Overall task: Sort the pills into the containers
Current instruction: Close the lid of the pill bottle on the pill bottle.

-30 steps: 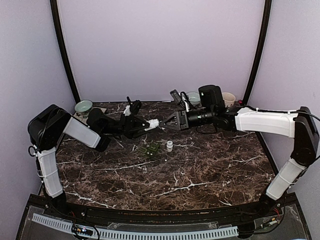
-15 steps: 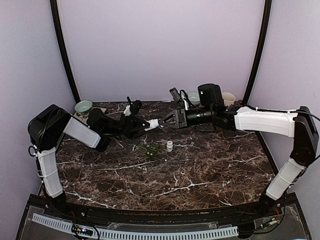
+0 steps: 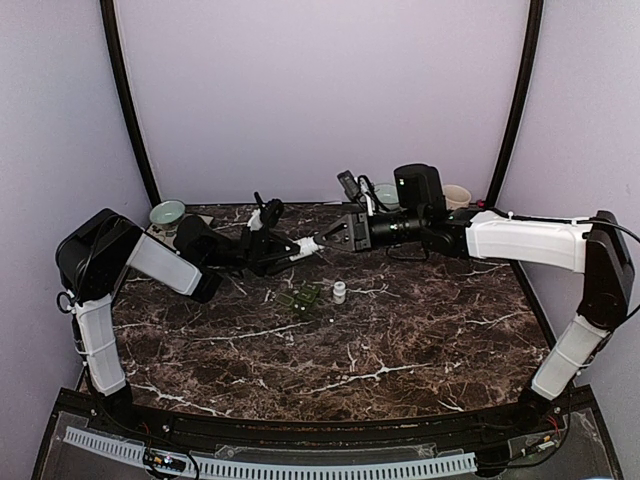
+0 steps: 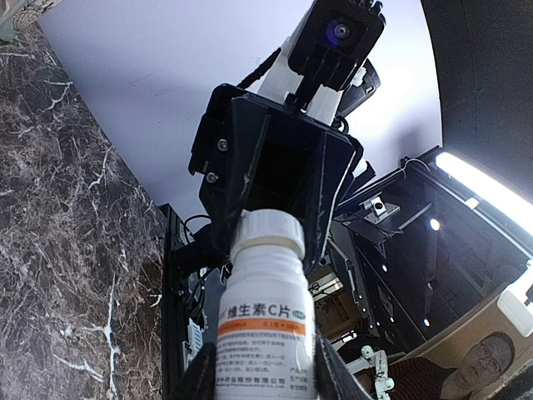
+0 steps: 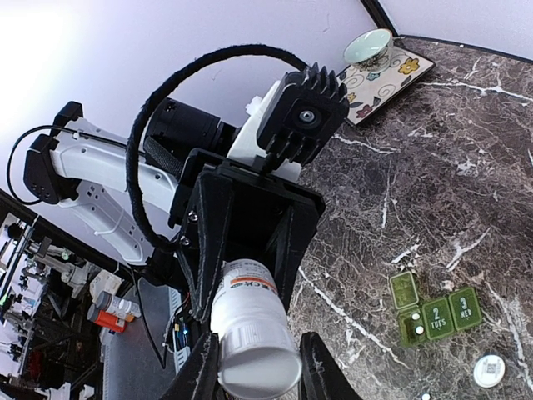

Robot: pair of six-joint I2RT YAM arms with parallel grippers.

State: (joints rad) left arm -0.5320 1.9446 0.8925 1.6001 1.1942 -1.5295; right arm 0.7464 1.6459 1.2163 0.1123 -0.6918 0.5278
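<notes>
Both arms stretched level above the tabletop (image 3: 400,330), meeting tip to tip, left tool (image 3: 293,251) gripping the white pill bottle (image 4: 266,325), right tool (image 3: 323,240) clamped on its cap (image 4: 266,234)

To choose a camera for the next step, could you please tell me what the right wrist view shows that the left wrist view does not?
Only the right wrist view: the green pill box, a small white container beside it, the bowl on its tray and the left arm's camera. Only the left wrist view: the right arm's camera and a ceiling light. Both: the white bottle, with the left claw on its body and the right claw flanking its cap, above the marble table.
</notes>
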